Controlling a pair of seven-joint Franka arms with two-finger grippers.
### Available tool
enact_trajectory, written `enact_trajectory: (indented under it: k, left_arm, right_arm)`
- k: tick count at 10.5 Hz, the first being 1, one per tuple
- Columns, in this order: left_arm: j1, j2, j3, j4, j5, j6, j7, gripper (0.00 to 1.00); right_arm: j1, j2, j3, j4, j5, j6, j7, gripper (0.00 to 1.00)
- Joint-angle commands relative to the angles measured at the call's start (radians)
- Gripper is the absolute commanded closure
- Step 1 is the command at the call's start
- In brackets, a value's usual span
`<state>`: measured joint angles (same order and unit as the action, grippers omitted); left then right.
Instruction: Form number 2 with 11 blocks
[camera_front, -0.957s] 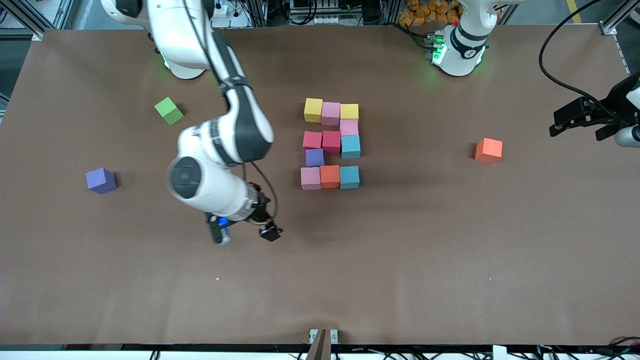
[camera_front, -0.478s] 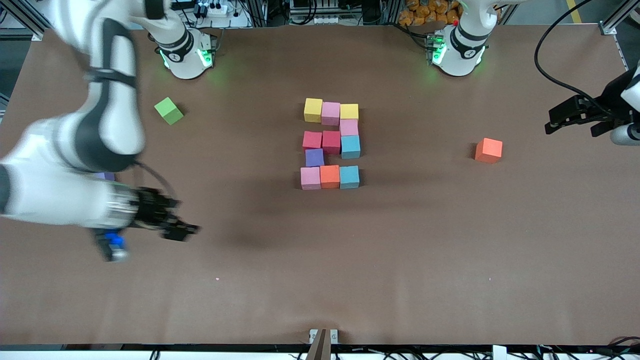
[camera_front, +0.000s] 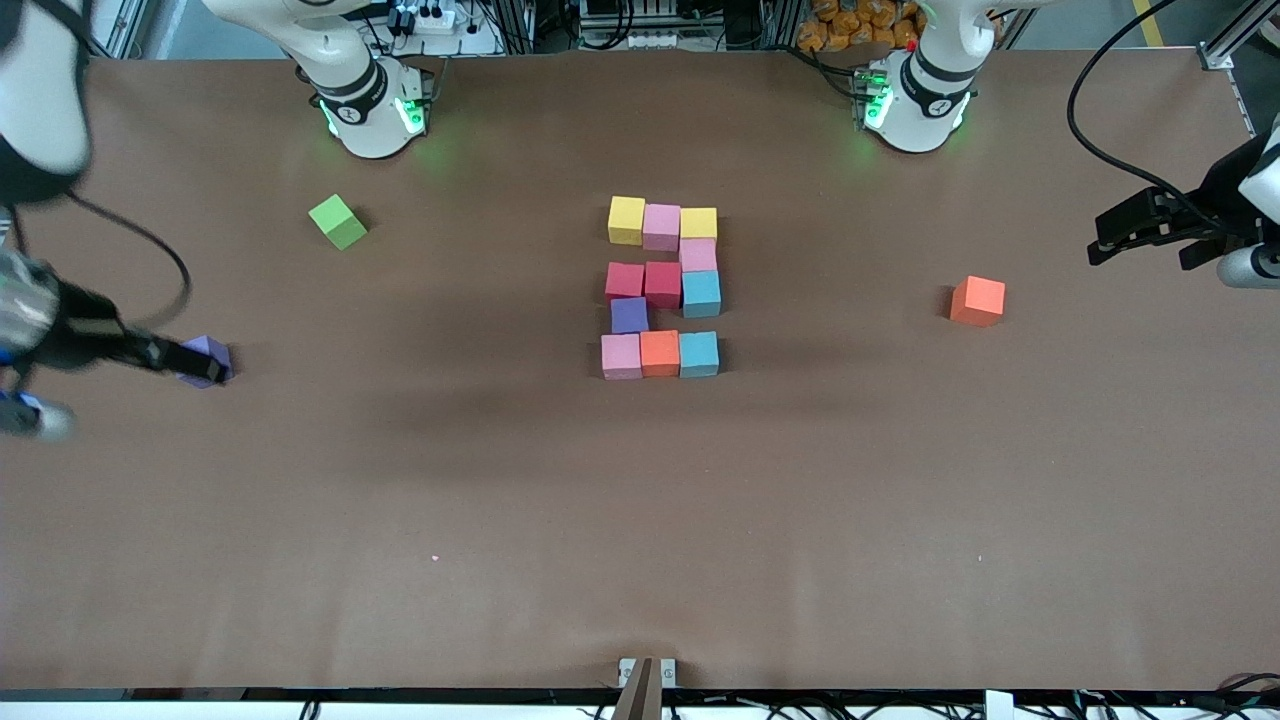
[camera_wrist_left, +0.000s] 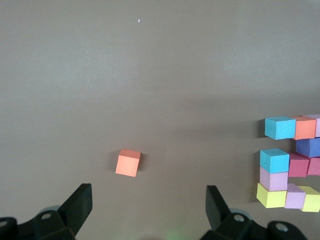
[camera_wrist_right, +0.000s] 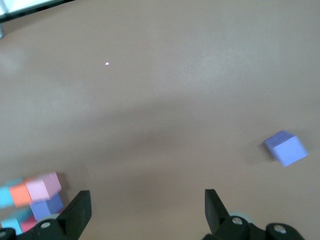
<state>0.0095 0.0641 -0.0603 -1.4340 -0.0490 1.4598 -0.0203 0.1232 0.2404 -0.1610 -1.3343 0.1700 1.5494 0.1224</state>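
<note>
We find the number 2 complete at mid-table, all 11 blocks placed. The right gripper, released, hangs over a spare purple cube; the left gripper, released, waits aside. In our judgement, only parking remains.

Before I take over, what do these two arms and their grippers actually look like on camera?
Both arms are glossy white with dark grey or black joint bands, on round white bases ringed with green light. The left gripper is black with two blocky black fingers, and a black cable loops to its wrist. The right gripper is also black, with a thin black cable and a blue-lit part by its wrist.
</note>
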Motion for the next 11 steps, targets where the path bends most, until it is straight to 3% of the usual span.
enact_trajectory:
  k: [1,3,11]
  left_arm:
    - [0.003,-0.018,-0.010,-0.003,0.076,-0.013,0.003,0.00]
    - [0.003,-0.018,-0.019,-0.003,0.087,-0.018,0.006,0.00]
    - [0.007,-0.018,-0.012,0.009,0.057,-0.018,0.045,0.00]
  right_arm:
    - [-0.056,-0.171,0.035,-0.156,-0.044,0.026,-0.168,0.00]
    - [-0.057,-0.217,0.070,-0.163,-0.156,0.029,-0.178,0.00]
    - [-0.057,-0.214,0.072,-0.183,-0.171,0.060,-0.179,0.00]
